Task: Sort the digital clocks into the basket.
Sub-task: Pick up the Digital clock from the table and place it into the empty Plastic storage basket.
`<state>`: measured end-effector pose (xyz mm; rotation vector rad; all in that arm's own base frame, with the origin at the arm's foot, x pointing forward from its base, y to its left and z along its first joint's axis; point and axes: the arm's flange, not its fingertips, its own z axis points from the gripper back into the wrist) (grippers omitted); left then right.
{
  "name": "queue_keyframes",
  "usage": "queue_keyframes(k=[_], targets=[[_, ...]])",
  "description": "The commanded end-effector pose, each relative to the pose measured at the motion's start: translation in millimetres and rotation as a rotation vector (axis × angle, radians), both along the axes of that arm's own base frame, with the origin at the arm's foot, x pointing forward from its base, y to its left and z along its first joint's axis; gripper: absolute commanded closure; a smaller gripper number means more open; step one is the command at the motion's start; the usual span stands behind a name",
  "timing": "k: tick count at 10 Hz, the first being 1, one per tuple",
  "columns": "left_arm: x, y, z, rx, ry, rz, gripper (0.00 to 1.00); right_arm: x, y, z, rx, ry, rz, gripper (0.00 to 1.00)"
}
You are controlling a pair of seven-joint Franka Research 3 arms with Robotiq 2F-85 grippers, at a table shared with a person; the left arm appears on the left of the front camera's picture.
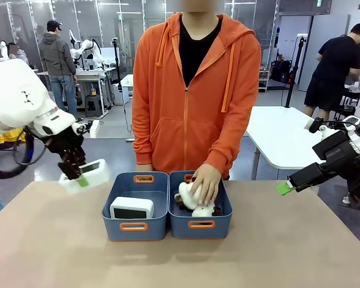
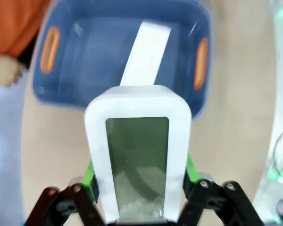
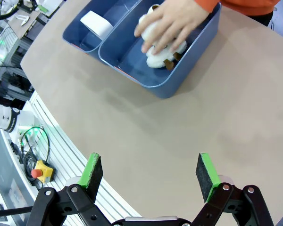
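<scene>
Holding a digital clock [image 2: 137,160] in my left gripper [image 1: 79,176], I have the pads clamped on its two long white edges, so the dark screen faces my wrist camera and stays clear of the fingers. In the front view the clock hangs at the left of the frame, above the table [image 1: 48,252] and just left of the left basket [image 1: 135,207]; it is blurred there. From the wrist, the blue tub sits in the upper part of the frame beyond the clock, which suggests I am lined up to carry it over the rim.

The other clock [image 1: 132,207] already lies inside that basket, toward its near wall, leaving room behind it.

My right gripper [image 1: 286,188] waits at the right edge of the front view with its green pads spread wide and nothing between them, well apart from the tubs. Keeping it there leaves room for the person's hand [image 1: 206,183], which rests on the plush toys [image 1: 195,201] in the right basket [image 1: 200,207].
</scene>
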<state>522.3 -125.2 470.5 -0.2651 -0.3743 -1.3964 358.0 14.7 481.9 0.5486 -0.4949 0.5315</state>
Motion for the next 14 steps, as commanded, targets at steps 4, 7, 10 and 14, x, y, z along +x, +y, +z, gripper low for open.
queue_keyframes(k=[4, 7, 10, 14], targets=[[8, -60, -20, -0.251, 0.002, -0.037, 0.77, -1, 0, 0, -0.015, 0.001, -0.005, 0.00], [34, -89, -47, -0.304, -0.057, -0.057, 0.77, -1, 0, 0, -0.015, 0.001, -0.005, 0.00], [55, -92, -67, -0.261, -0.054, -0.051, 0.77, -1, 0, 0, -0.015, 0.001, -0.005, 0.00], [54, -84, -64, -0.223, -0.081, -0.019, 0.00, -1, 0, 0, -0.015, 0.001, -0.005, 0.00]])
